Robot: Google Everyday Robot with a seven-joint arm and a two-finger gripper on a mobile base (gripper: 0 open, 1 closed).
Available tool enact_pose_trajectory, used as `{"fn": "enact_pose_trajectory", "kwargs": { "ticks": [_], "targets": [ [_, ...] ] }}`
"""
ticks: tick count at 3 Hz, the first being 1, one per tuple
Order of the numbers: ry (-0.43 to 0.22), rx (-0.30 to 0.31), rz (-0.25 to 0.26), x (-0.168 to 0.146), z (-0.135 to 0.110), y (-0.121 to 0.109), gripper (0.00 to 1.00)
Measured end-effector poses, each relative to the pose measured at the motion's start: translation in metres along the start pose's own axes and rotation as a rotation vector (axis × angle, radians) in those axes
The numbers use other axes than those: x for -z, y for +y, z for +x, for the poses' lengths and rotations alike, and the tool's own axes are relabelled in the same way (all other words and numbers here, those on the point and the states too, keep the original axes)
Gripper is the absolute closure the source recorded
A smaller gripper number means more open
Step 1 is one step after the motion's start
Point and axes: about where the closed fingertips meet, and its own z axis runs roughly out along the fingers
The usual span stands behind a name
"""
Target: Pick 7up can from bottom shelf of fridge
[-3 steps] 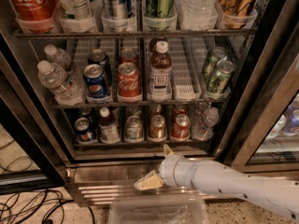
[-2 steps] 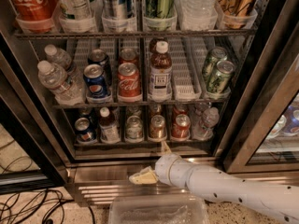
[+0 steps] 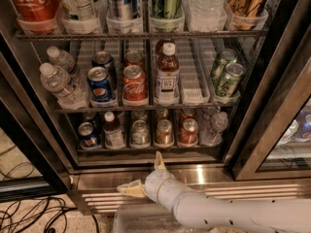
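The fridge (image 3: 228,174) stands open, and the white arm (image 3: 218,213) reaches in low from the right, across the ribbed steel base. Its pincer (image 3: 138,173) is spread wide and holds nothing: one cream finger (image 3: 158,160) points straight up at the front lip of the bottom shelf (image 3: 194,148), the other sticks out to the left over the ribs. The pincer sits outside the rack, just below and in front of it, touching no can.

The 7up can (image 3: 140,133) stands upright at the front of the bottom shelf, third lane from the left. Close on its left is a small dark bottle (image 3: 113,130) with a white cap, and beyond that a lower Pepsi can (image 3: 87,135). On its right come an orange-brown can (image 3: 164,132), a red can (image 3: 188,131) and a clear water bottle (image 3: 214,126). The raised finger is under the left part of the orange-brown can.

On the brighter rack above stand an upper Pepsi can (image 3: 100,85), a Coca-Cola can (image 3: 134,84), a juice bottle (image 3: 167,74) and two green cans (image 3: 226,76). Black cables (image 3: 29,212) lie on the floor at lower left
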Motion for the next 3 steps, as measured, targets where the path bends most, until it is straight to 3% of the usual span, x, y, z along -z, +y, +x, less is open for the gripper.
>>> {"fn": "enact_pose_trajectory", "kwargs": {
  "ticks": [1, 3],
  "targets": [
    [-0.08, -0.02, 0.08, -0.002, -0.008, 0.005, 0.0],
    [-0.236, -0.027, 0.281, 0.01, -0.036, -0.035, 0.0]
  ]
}}
